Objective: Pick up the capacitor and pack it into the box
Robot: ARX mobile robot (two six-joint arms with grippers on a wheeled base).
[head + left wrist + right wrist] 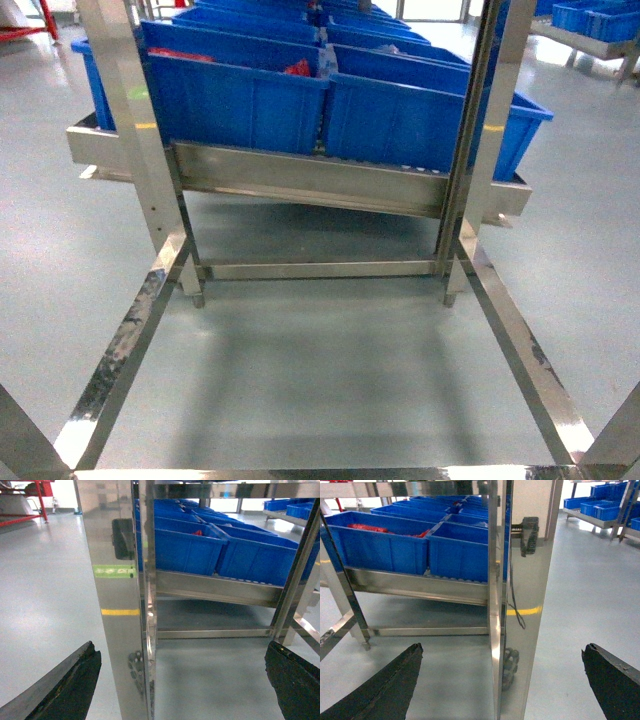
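Observation:
Neither the capacitor nor the box shows in any view. My left gripper [180,680] is open; its two black fingers [70,687] stand wide apart at the bottom corners of the left wrist view, with a steel rack post [120,605] between them. In the right wrist view my right gripper [502,680] is open as well, its black fingers [385,685] spread either side of another steel post [517,605]. Nothing is held by either one. Neither gripper appears in the head view.
Big blue plastic bins [300,90] sit in rows on a slanted steel rack shelf [300,180]; some hold red items [298,68]. Steel posts [135,140] and low frame rails [115,360] surround grey floor [320,370]. More blue bins [600,505] stand far right.

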